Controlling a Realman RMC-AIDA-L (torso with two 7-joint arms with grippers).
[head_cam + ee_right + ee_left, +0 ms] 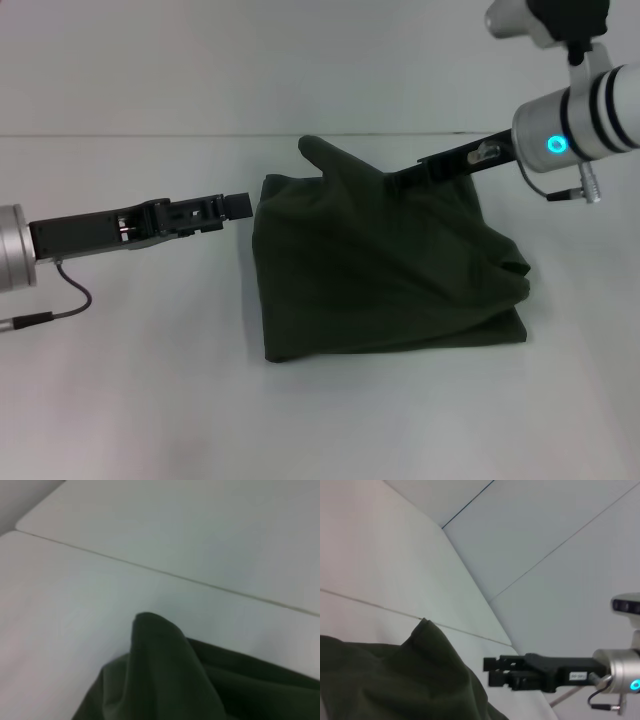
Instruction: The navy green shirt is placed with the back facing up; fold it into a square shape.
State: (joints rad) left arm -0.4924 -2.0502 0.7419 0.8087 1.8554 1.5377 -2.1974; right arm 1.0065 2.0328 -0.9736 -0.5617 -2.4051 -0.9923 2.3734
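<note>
Fingers of your left gripper (237,207) look closed, empty, just beside left edge of navy green shirt (385,270). Right gripper (400,177): tip hidden behind raised cloth peak in head view; left wrist view shows it near that peak, finger state unclear. Shirt sits mid-table (130,400), already doubled into rough, lumpy block. Judged: main folds done; peak needs laying flat, edges squaring.
</note>
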